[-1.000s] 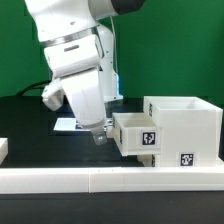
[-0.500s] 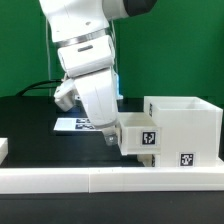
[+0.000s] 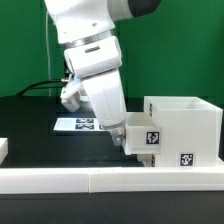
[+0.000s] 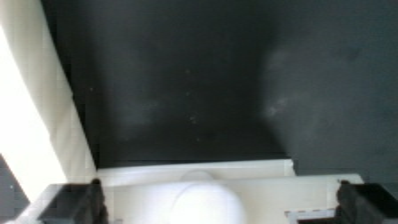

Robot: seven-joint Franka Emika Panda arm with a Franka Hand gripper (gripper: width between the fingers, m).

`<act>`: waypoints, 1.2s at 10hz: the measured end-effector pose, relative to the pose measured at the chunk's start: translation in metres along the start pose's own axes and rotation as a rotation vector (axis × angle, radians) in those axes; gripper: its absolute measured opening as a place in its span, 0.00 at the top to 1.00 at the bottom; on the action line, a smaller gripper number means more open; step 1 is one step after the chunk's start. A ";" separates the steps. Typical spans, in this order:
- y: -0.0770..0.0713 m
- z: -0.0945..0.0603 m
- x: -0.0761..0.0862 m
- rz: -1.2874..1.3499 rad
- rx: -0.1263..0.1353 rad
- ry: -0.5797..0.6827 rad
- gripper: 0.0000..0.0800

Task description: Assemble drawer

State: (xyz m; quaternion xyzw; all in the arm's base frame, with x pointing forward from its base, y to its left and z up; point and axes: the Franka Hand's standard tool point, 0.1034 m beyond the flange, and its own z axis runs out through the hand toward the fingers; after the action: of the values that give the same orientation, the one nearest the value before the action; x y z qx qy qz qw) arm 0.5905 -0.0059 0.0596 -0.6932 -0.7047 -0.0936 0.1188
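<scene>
Claw point(image 3: 124, 147) pressing tray point(image 3: 141, 137) deeper into casing point(image 3: 185, 128) than half-second ago; fingers apart, straddling knob point(image 4: 196, 186). Insertion nearing finish.

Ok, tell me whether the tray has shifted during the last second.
Yes. The tray has slid toward the exterior view's right, deeper into the casing, pushed by the gripper.

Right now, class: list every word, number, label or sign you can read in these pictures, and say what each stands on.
No words, brands or numbers can be read.
Black-and-white square tag on the shallow white plastic tray: a pattern, no text.
Black-and-white square tag on the large boxy white plastic casing: a pattern, no text.
Printed tags on the thin flat white marker board: too small to read.
</scene>
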 end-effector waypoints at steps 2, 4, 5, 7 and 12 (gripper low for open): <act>0.002 0.002 0.008 -0.038 0.003 -0.009 0.19; 0.003 0.005 0.015 -0.017 0.004 -0.027 0.19; 0.003 0.007 0.020 0.000 0.004 -0.027 0.19; 0.001 0.010 0.027 0.023 0.009 -0.022 0.19; 0.002 0.012 0.040 0.029 0.017 -0.025 0.19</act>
State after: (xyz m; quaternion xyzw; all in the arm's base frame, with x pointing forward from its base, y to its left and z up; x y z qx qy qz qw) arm 0.5915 0.0358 0.0601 -0.7034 -0.6968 -0.0774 0.1174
